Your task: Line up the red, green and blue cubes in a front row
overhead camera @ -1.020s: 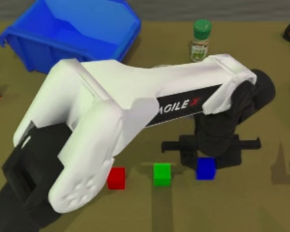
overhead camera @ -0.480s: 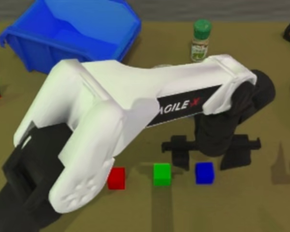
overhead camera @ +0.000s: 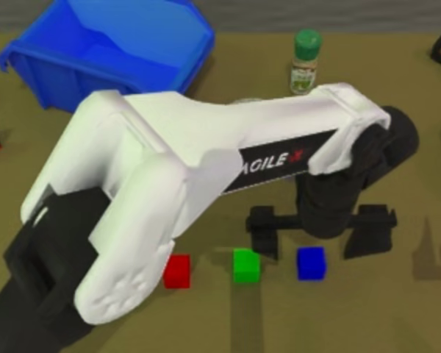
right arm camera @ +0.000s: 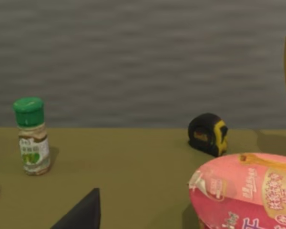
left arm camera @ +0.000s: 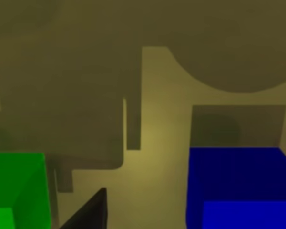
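1. Red, green and blue lie in one line near the front edge of the table [overhead camera: 397, 309] in the top view: the red cube [overhead camera: 177, 271] at the left, the green cube [overhead camera: 246, 265] in the middle, the blue cube [overhead camera: 311, 262] at the right, each apart from its neighbour. The left pincer [overhead camera: 320, 234] hangs just behind the blue cube, released, its two black fingers spread wide to either side and touching nothing. Behind stand a blue bin [overhead camera: 110, 44] and a spice jar [overhead camera: 305, 61].

2. From the left wrist view, the blue cube [left arm camera: 240, 188] and green cube [left arm camera: 16, 191] sit on the table with a bare gap between them; one dark finger tip [left arm camera: 88, 212] shows low between them, clear of both.

3. The right wrist view shows the spice jar [right arm camera: 32, 136], a tape measure [right arm camera: 208, 134] and a pink cup lid [right arm camera: 248, 191] far from the row. The right arm looks parked; I cannot tell how its pincer stands.

4. Judged from this, the row looks done. The risk is the retreat: a spread finger swung low or sideways could clip the blue or green cube and break the line, so lifting straight up seems safest.
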Tool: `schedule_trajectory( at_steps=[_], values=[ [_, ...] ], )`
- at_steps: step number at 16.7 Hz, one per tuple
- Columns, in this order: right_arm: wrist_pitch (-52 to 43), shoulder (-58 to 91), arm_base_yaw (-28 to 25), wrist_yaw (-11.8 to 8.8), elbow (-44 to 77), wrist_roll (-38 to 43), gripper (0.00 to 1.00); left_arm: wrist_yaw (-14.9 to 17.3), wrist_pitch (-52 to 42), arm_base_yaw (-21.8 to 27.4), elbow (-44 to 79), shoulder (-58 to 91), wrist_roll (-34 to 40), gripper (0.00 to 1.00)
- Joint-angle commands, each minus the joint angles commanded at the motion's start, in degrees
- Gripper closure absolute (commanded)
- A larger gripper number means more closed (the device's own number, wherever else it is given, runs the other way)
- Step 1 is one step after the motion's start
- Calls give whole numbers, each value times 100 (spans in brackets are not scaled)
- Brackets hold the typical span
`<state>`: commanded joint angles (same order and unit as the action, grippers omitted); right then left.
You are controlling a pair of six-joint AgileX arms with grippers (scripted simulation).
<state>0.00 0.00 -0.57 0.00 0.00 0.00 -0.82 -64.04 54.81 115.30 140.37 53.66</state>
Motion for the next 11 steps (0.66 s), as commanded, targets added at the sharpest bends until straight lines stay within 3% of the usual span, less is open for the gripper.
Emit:
schedule_trajectory(
  at_steps=[3,11],
  values=[
    [0,0,0,0,0,0,0,3,-100,-16,99,-8,8,0],
    [0,0,0,0,0,0,0,-3,-1443,-102,1254,-191,26,0]
  ],
)
